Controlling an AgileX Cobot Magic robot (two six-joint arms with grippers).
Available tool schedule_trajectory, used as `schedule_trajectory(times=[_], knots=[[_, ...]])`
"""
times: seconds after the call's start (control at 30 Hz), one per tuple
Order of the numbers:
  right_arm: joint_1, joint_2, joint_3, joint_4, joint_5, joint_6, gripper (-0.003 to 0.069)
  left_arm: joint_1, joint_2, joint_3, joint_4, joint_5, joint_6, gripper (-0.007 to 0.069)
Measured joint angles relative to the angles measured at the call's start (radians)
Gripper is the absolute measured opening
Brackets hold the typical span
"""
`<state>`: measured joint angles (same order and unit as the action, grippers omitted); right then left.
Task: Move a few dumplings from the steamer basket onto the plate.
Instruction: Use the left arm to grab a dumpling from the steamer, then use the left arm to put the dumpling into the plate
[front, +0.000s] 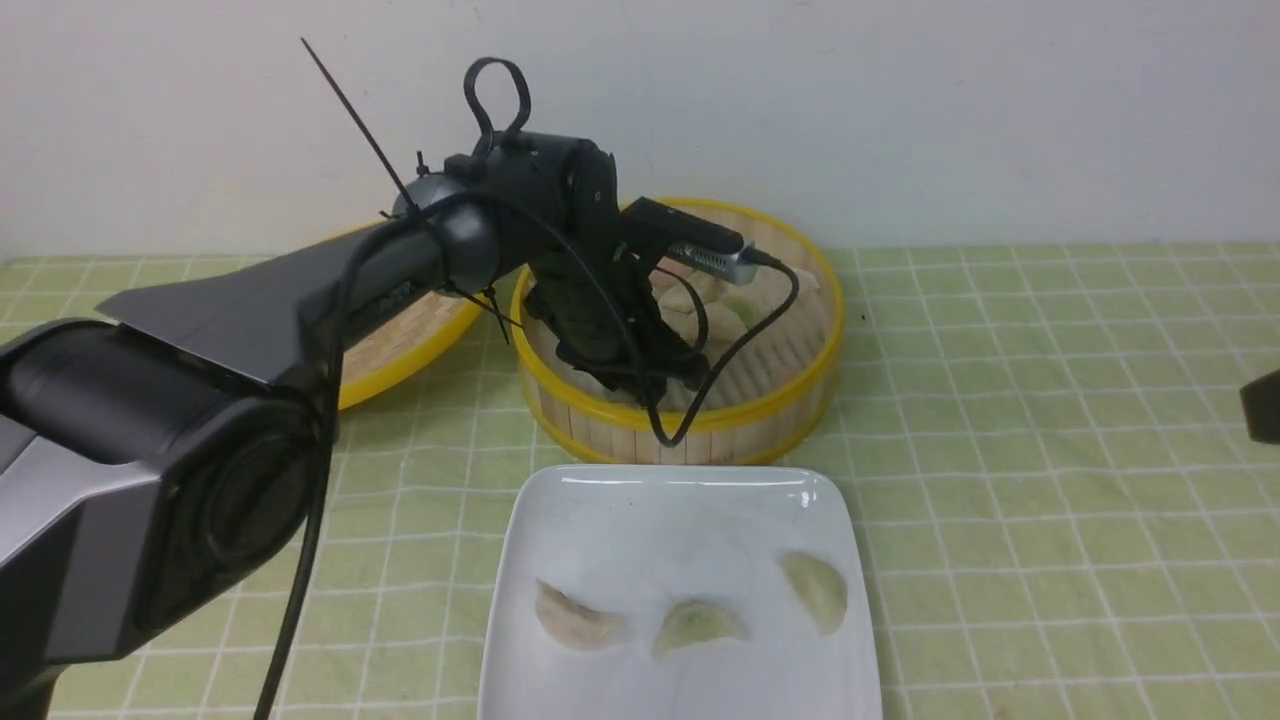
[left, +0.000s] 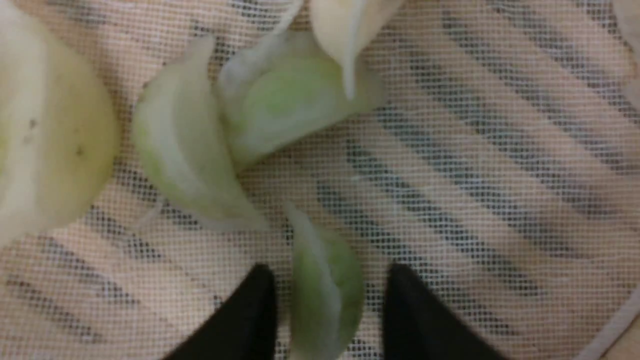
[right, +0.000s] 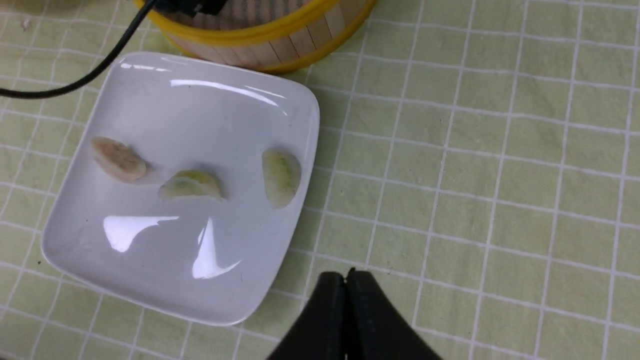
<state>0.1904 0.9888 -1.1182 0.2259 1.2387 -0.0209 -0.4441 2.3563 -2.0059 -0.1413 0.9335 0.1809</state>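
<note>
Inside the steamer basket (front: 780, 425) the left gripper (left: 328, 270) has its fingers apart around a green dumpling (left: 325, 305). Outside it, the right gripper (right: 346, 280) has its fingers together.

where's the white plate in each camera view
Front view: the plate lies at bottom centre, just in front of the basket, with three dumplings on it.
Left wrist view: not in it; only the basket's mesh floor and dumplings show.
Right wrist view: the plate lies beside the basket's wall, near the shut right gripper.
Shared landmark: the basket's yellow rim next to the plate's edge, in front and right wrist views.
</note>
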Motion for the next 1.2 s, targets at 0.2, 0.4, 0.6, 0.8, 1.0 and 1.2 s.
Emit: schedule_trajectory(times=[0.2, 0.4, 0.6, 0.8, 1.0, 1.2], knots=[[0.000, 0.000, 0.000, 0.015, 0.019, -0.026, -0.0015, 0.000, -0.049, -0.052, 0.000, 0.125, -0.036, 0.0134], [0.000, 0.000, 0.000, 0.024, 0.021, -0.028, -0.0015, 0.000, -0.198, -0.123, 0.000, 0.279, -0.058, 0.0134], [0.000, 0.000, 0.000, 0.065, 0.015, -0.039, -0.0015, -0.013, -0.389, 0.069, -0.016, 0.293, -0.104, 0.0134], [0.000, 0.000, 0.000, 0.109, 0.013, -0.094, -0.0015, -0.059, -0.407, 0.303, -0.023, 0.298, -0.110, 0.0134], [0.000, 0.000, 0.000, 0.116, 0.000, -0.104, -0.0015, -0.090, -0.313, 0.343, -0.024, 0.290, -0.109, 0.0136], [0.000, 0.035, -0.002, 0.114, -0.014, -0.106, -0.0015, -0.099, -0.251, 0.343, -0.023, 0.227, -0.109, 0.0341]])
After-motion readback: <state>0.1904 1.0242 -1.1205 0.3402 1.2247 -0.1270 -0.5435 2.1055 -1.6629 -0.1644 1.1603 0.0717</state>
